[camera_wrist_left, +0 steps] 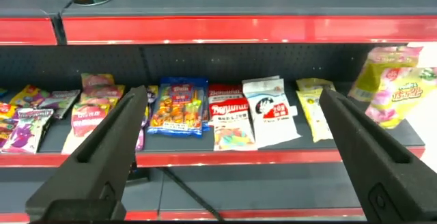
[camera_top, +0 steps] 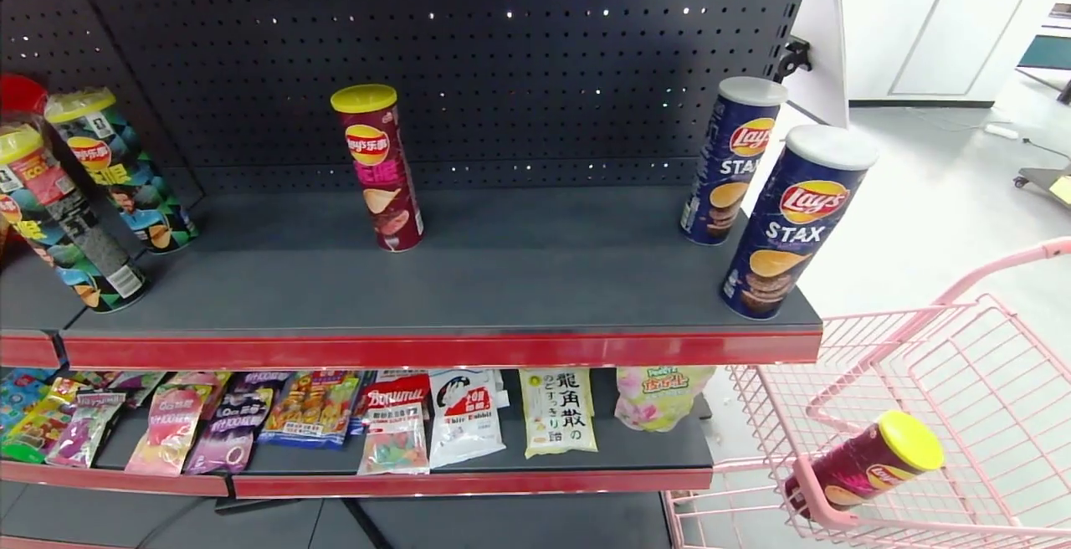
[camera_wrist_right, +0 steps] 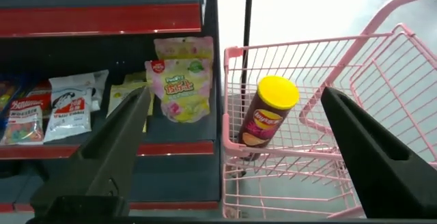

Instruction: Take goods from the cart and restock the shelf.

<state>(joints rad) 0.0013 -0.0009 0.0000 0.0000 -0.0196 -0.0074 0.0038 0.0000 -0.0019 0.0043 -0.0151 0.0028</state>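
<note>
While the maroon can [camera_wrist_right: 268,115] sits tilted in the pink cart [camera_wrist_right: 225,94], base in the corner next to the shelving and yellow lid up, the right gripper [camera_wrist_right: 233,95] hangs apart from it, jaws spread wide, nothing held; the can shows between its fingers, farther off. Left gripper [camera_wrist_left: 233,93] is also wide and empty, facing the snack bags [camera_wrist_left: 225,115] on the lower shelf, well apart from the cart.

Step in hand, by judgement: pick the can out of the cart with the right arm. To do it well:
- Set the jaws across the can's body, below the lid, not on the lid.
- Match the can's tilt so both fingers land flat on the tube.
- Come in from above to miss the wire rim.
- Grip centred, since the smooth round tube likely slips otherwise.
- Lift clear of the wires before swinging over.

Top shelf [camera_top: 519,281] has open room between the matching maroon can [camera_top: 378,168] and the two blue cans [camera_top: 795,223]. Beside the matching one looks sensible, upright and back from the red front edge [camera_top: 435,350].
</note>
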